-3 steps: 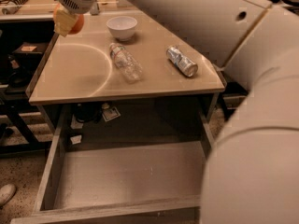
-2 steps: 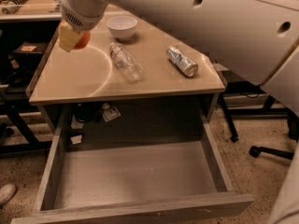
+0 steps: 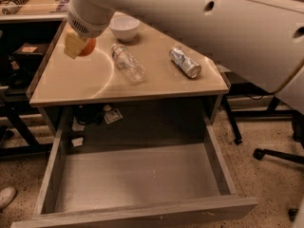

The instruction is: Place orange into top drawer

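The orange (image 3: 88, 46) is held in my gripper (image 3: 78, 45), above the left part of the beige table top (image 3: 156, 82). The pale yellow fingers (image 3: 72, 44) cover most of the fruit; only its right side shows. The big white arm reaches in from the upper right. The top drawer (image 3: 137, 175) is pulled out wide below the table front, grey wood-grain, with a few small black and white things at its back left. The gripper is behind and above the drawer's left rear corner.
On the table top stand a white bowl (image 3: 124, 27), a clear plastic bottle (image 3: 128, 63) lying on its side, and a silver can (image 3: 185, 62) lying on its side. Office chair legs (image 3: 275, 156) are on the floor to the right. A shoe (image 3: 6, 196) is at bottom left.
The gripper with the orange has moved down and toward the table's front, closer to the drawer. The arm has swung away, and the whole drawer now shows.
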Action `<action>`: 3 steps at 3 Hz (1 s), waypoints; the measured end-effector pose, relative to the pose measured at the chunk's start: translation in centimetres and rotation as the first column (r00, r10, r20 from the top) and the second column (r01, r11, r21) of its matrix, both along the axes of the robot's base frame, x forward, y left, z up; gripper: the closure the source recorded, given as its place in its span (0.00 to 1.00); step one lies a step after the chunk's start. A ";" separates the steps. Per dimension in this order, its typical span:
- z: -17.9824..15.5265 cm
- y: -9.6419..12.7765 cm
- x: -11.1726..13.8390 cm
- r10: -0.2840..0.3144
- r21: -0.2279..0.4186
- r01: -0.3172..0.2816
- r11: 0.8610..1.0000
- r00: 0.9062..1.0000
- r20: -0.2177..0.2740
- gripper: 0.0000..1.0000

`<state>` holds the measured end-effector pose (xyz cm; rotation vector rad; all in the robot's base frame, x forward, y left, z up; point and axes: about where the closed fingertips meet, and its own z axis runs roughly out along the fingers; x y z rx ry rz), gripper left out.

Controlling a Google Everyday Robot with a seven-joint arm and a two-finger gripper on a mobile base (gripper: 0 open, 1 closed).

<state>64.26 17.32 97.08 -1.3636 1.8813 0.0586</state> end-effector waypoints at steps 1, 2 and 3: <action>-2.8 -1.2 -2.3 -0.050 0.054 0.053 0.997 0.997 -0.061 1.00; -8.4 -3.6 -6.2 -0.113 0.075 0.125 0.989 0.983 -0.147 1.00; -8.4 -3.6 -6.2 -0.113 0.076 0.125 0.989 0.983 -0.147 1.00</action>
